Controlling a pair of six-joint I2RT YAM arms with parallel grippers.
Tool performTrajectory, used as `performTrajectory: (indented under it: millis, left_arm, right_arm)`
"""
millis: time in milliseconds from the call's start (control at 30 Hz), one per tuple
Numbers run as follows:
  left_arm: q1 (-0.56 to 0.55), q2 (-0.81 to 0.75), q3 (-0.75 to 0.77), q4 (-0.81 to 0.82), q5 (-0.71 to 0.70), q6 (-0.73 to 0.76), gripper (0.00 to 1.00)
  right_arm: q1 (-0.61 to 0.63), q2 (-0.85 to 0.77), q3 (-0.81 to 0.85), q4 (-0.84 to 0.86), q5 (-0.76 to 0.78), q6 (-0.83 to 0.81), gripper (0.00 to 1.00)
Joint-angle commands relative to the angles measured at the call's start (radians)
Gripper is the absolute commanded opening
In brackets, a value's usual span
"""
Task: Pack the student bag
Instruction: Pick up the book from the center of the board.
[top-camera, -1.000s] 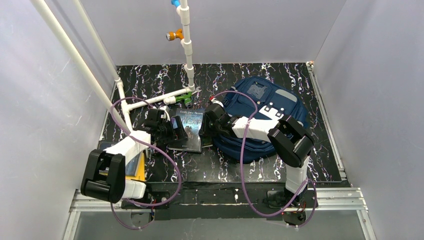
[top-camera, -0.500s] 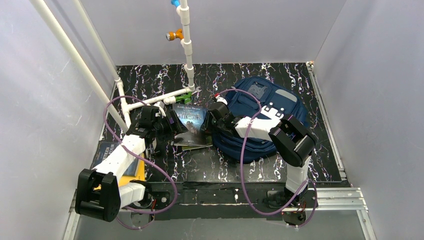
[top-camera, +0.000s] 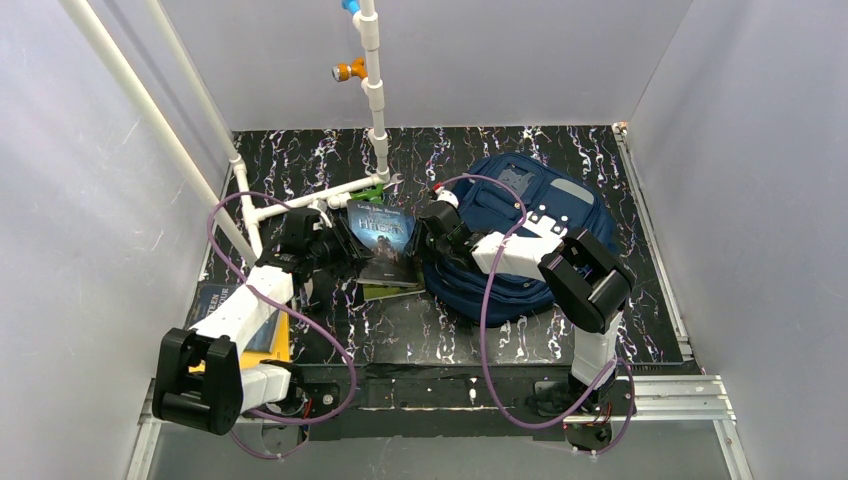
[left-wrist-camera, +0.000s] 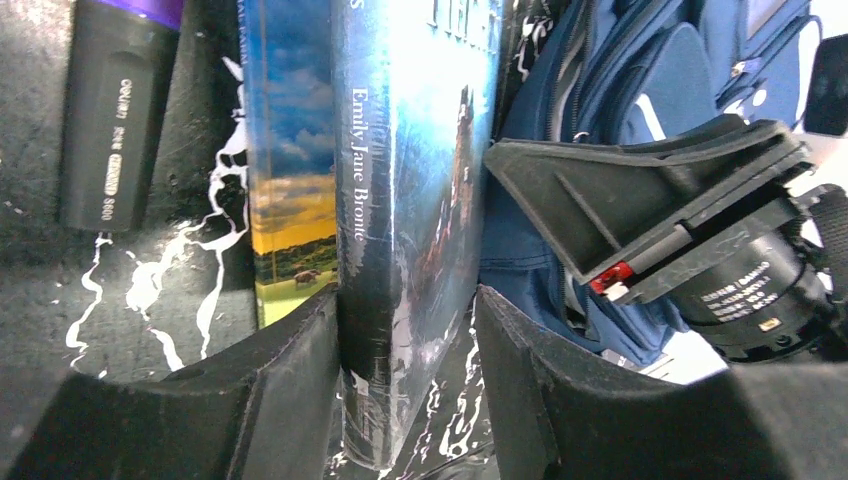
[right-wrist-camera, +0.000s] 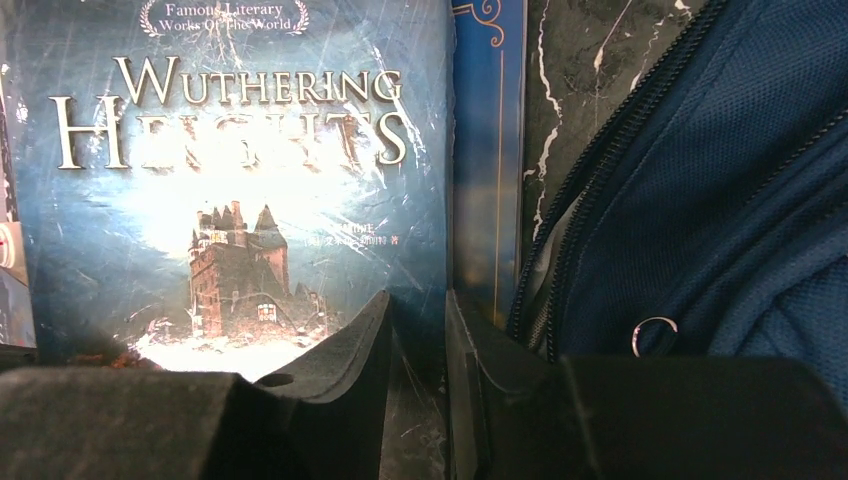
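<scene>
Lifted off the table since a second ago, the book (top-camera: 383, 235) is tilted, cover up. My right gripper (right-wrist-camera: 418, 330) pinches its cover; the left gripper (left-wrist-camera: 405, 335) straddles the spine, though I cannot tell if it is clamped. The student bag (top-camera: 545, 195) lies just right of the book. Next I judge it needs sliding into the zip mouth.

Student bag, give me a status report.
Right jaws pinching book edge. Left jaws straddling its spine, grip unclear. Bag unzipped, beside book. Second book underneath.

Bright even overhead light, soft shadows; white glare on the glossy book (right-wrist-camera: 240, 190), wrist-view foregrounds dark
</scene>
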Motion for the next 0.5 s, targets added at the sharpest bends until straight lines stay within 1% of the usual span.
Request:
performTrajectory:
  millis: [0,67,133,267,367,467]
  left_arm:
    - [-0.018,-0.047,0.070,0.143,0.057,-0.058,0.47]
    - [-0.019,-0.051,0.079,0.145,0.054,-0.061,0.49]
    - [-0.019,-0.042,0.086,0.145,0.040,-0.050,0.53]
    - [-0.019,0.022,0.113,0.141,0.008,-0.041,0.53]
    - [-0.019,0.077,0.127,0.132,-0.012,-0.055,0.50]
    - [-0.020,0.104,0.112,0.157,-0.027,-0.064,0.41]
  right_arm:
    - [0.041,0.040,-0.033,-0.038,-0.103,-0.009,0.33]
    - [0.041,0.043,-0.032,-0.038,-0.106,-0.010,0.33]
    - [0.040,0.042,-0.030,-0.038,-0.105,-0.009,0.33]
    - [0.040,0.039,-0.027,-0.043,-0.101,-0.011,0.33]
    - [0.039,0.035,-0.027,-0.045,-0.103,-0.011,0.33]
    - [0.039,0.032,-0.028,-0.045,-0.103,-0.012,0.33]
